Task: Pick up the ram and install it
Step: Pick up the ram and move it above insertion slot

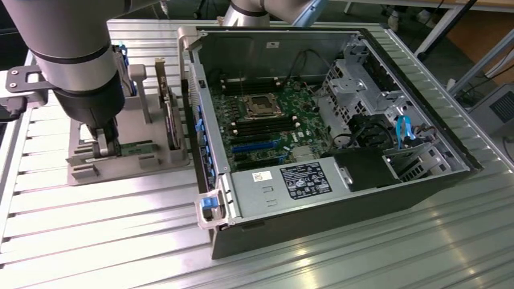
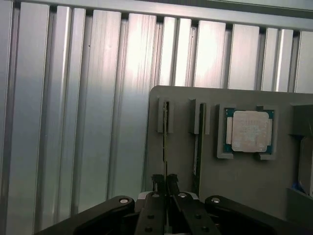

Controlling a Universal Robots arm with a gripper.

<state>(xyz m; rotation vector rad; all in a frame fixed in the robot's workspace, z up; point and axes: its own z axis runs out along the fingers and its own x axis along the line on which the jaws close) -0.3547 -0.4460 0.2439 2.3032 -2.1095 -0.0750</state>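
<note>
- The gripper (image 2: 165, 185) is clamped on the ram (image 2: 166, 128), which stands on edge in its slot of the grey holder (image 2: 234, 181) and runs straight out from between the fingertips (image 2: 158, 182).
- For a clean pick (my judgement), keep the pinch square to the board and draw along the slot walls without twisting.
- The arm (image 1: 76, 66) hangs vertically over the holder, wrist down. A second stick (image 2: 198, 137) stands just beside the gripper.
</note>
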